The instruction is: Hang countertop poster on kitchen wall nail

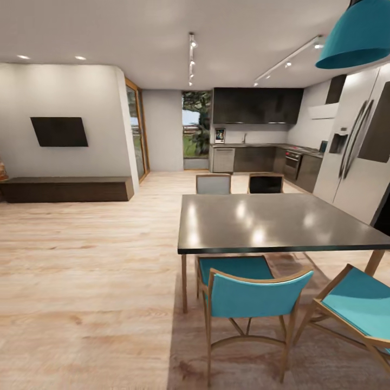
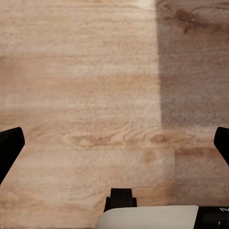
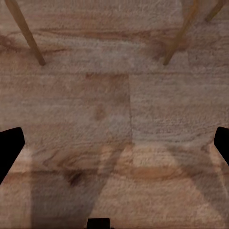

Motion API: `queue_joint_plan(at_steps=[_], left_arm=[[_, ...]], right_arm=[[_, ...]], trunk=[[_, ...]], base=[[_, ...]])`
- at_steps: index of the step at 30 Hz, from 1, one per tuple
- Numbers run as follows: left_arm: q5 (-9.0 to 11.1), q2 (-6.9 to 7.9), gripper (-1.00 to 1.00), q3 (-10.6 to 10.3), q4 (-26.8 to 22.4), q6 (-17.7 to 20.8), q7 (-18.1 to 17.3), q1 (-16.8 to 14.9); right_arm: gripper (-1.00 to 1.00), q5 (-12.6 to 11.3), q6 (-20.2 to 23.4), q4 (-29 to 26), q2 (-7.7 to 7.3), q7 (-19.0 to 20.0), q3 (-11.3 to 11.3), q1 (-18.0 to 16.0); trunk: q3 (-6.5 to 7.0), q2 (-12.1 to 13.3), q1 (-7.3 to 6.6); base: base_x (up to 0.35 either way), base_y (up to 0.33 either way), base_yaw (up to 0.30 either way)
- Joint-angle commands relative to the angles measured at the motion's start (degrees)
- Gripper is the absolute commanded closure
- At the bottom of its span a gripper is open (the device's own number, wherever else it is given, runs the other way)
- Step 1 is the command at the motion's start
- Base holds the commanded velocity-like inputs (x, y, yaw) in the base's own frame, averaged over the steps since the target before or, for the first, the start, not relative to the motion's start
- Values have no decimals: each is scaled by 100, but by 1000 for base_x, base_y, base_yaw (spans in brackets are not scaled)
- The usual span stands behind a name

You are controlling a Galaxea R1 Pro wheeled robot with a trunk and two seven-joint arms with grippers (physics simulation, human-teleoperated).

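Teal chairs (image 1: 250, 295) stand nearest the head camera, one tucked against the near edge of a dark, glossy square dining table (image 1: 271, 222) and a second (image 1: 357, 303) angled off its right corner. Far beyond, in the back kitchen, the poster (image 1: 219, 135) leans upright against the light wall at the left end of the kitchen counter (image 1: 254, 145), a small portrait rectangle too distant for its print to be read. That counter runs right above grey and dark cabinet fronts (image 1: 254, 159), past an oven (image 1: 291, 162), under dark upper cabinets (image 1: 257, 105). A tall steel refrigerator (image 1: 355, 157) fills the right side, and a teal pendant lamp (image 1: 357, 35) hangs at the top right. Two more chairs (image 1: 214, 184) sit at the table's far edge. A wall-mounted television (image 1: 59, 131) hangs at left above a low dark bench (image 1: 67, 189).

Both wrist cameras look down on pale wooden floor (image 2: 86, 95). The left pincer (image 2: 117, 143) shows its black fingertips (image 2: 9, 148) spread to the edges of that view, holding nothing. The right pincer (image 3: 117, 143) is likewise spread wide and empty over floor crossed by shadows, with slim wooden chair legs (image 3: 28, 33) beyond it.
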Motion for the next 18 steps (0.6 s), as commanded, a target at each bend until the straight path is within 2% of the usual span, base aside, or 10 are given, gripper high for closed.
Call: queue_joint_plan(at_steps=[1,13,18], left_arm=[[-1,0,-100,4,-6,-1,0,1],[-1,-6,-100,254,-6,-1,-16,1],[-1,-8,-100,271,-6,-2,-17,1]], right_arm=[[-100,5,-18,1,0,-2,-1,-2],[-100,22,-15,2,0,-3,6,-2],[-100,24,-15,2,0,-3,6,-2]], trunk=[[-5,-3,0],[-5,-3,0],[-5,-3,0]], base=[[0,302,285],[0,303,288],[0,303,289]])
